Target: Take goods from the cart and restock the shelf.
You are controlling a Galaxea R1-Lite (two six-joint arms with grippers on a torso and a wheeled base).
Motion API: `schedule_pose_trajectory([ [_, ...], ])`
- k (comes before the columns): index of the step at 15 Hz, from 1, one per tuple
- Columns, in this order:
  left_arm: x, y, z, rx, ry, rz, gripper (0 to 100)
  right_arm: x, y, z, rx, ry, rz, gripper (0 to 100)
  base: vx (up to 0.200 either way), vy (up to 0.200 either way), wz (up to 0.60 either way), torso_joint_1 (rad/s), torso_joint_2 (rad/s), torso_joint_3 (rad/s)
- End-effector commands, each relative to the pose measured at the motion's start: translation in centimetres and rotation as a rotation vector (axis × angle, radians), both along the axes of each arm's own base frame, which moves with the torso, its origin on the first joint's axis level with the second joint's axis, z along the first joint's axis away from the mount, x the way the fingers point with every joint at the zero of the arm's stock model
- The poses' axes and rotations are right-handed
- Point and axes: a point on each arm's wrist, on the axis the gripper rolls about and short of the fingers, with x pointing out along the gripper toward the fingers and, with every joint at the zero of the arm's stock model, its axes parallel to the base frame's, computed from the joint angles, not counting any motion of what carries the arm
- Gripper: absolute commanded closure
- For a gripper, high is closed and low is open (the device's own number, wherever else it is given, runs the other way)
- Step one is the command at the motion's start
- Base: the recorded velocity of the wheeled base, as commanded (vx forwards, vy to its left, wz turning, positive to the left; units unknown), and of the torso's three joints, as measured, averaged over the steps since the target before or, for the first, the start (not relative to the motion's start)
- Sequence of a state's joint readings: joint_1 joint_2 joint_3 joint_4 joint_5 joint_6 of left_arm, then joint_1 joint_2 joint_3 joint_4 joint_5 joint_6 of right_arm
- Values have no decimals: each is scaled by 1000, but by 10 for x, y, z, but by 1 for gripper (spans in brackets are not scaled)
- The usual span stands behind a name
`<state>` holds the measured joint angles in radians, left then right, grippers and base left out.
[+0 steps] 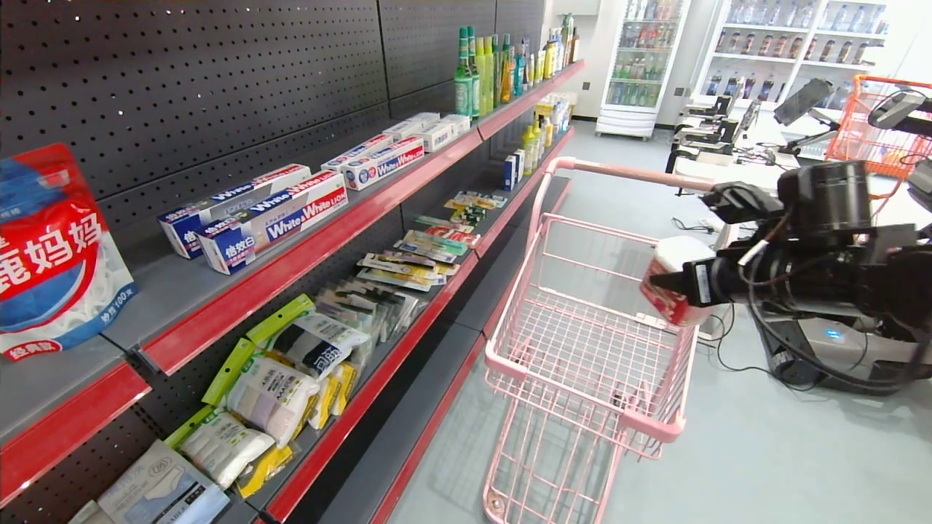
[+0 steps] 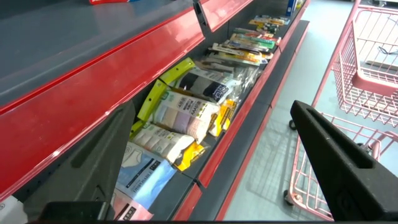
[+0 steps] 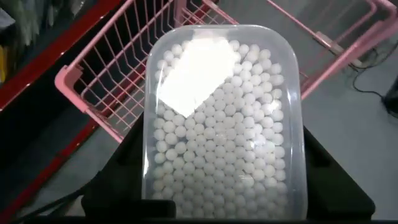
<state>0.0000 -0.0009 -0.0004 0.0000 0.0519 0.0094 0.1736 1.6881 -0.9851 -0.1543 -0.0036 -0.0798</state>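
My right gripper [image 1: 673, 282] is shut on a clear tub of white cotton swabs [image 1: 676, 271] with a red label, held over the right rim of the pink cart [image 1: 510, 364]. In the right wrist view the tub [image 3: 224, 118] sits between the dark fingers [image 3: 124, 180], with the cart's wire basket [image 3: 106, 74] below. My left gripper [image 2: 217, 174] hangs open and empty beside the lower shelf, over packets of wipes and cloths [image 2: 183, 115]. The shelf's red edges [image 1: 328, 236] run along the left.
Toothpaste boxes [image 1: 269, 211] and a red and blue bag [image 1: 51, 247] stand on the upper shelf, with bottles [image 1: 480, 69] farther back. Packets [image 1: 291, 364] crowd the lower shelf. An orange cart [image 1: 874, 138] and drink fridges [image 1: 641, 65] stand behind. Grey floor lies around the pink cart.
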Motion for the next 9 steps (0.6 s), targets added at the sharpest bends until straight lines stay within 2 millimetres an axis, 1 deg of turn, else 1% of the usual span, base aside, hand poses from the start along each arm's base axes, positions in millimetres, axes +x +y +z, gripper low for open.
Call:
schedule_pose_trajectory([
  [1,0,0,0,0,0,0,0,-99,-25,28,-58,-87,-147,100,0,0,0,0,0,0],
  [2,0,0,0,0,0,0,0,-113,-30,29,-56,-100,-157,100,0,0,0,0,0,0],
  [3,0,0,0,0,1,0,0,-137,-38,28,-81,-128,-177,100,0,0,0,0,0,0],
  [5,0,0,0,0,0,0,0,-158,-52,25,-94,-152,-234,100,0,0,0,0,0,0],
  [6,0,0,0,0,0,0,0,-165,-53,25,-103,-165,-225,100,0,0,0,0,0,0],
  [9,0,0,0,0,1,0,0,-170,-54,22,-107,-167,-226,100,0,0,0,0,0,0],
])
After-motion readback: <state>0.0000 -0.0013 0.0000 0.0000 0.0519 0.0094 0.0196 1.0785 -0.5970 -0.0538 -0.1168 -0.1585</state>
